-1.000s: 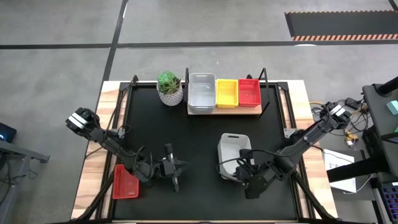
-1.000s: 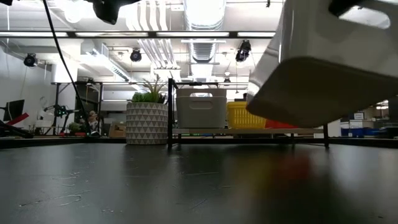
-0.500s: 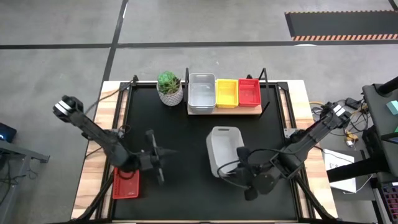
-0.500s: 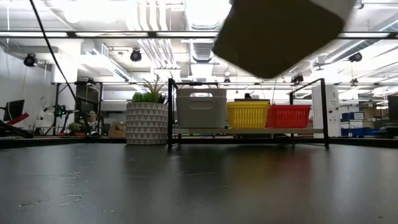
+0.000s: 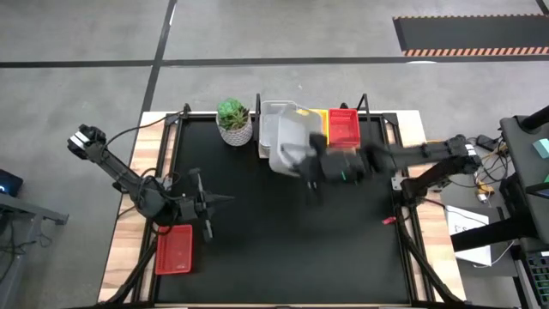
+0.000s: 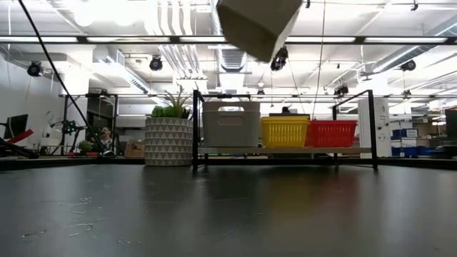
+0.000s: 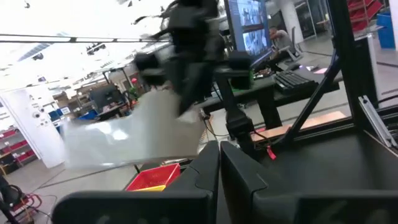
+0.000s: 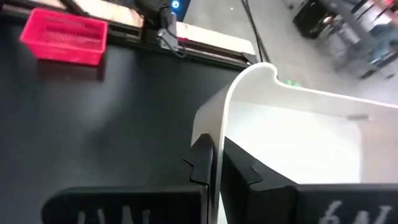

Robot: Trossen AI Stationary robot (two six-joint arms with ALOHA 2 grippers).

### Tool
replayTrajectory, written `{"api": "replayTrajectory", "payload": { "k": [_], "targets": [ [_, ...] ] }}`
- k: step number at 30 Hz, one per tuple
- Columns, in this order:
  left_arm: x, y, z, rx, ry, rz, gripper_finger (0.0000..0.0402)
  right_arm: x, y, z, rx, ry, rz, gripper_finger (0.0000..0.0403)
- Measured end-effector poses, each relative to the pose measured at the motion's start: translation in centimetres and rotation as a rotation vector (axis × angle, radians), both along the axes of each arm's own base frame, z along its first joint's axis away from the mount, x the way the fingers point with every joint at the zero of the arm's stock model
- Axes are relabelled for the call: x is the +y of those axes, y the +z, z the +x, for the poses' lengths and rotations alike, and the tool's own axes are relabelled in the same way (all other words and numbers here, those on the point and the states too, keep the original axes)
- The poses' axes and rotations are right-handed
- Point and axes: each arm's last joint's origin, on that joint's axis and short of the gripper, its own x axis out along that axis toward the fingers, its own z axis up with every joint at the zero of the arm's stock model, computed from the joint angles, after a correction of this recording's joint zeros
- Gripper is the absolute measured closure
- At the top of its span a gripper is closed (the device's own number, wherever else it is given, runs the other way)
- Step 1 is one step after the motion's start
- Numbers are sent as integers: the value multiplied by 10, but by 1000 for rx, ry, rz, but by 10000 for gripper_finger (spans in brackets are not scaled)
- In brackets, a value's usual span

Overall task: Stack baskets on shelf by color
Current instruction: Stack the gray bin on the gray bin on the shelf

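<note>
White basket held in the air at the shelf, a lone red basket left on the surface.

At the left, the left gripper hangs over the black surface with its fingers pressed together on nothing; the red basket lies flat just beside it, near the front left corner. Further right, a potted plant stands next to the shelf, which carries a white basket stack, a yellow basket and another red basket in a row. The right gripper reaches to the shelf's front, its fingers pinched on the rim of a tilted white basket: the thin wall runs between the two fingers, the tray's hollow lying to one side of them, raised above the shelf's white end.
</note>
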Motion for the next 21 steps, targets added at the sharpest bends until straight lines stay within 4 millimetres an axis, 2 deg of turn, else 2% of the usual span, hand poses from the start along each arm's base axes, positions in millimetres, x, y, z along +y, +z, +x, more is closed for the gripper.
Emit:
{"api": "replayTrajectory", "payload": {
  "k": [5, 10, 15, 21],
  "targets": [
    [4, -1, -5, -7, 2, 5, 402, -71, 2, 18, -65, -10, 60, 394],
    [7, 2, -9, -15, 8, 31, 402, -124, -18, 40, -18, -77, 10, 394],
    [8, 3, -10, -15, 9, 38, 402, -150, -39, 58, 74, -82, -1, 394],
    [9, 3, -11, -8, 13, 64, 402, -160, -70, 78, 224, -55, 13, 394]
  ]
}}
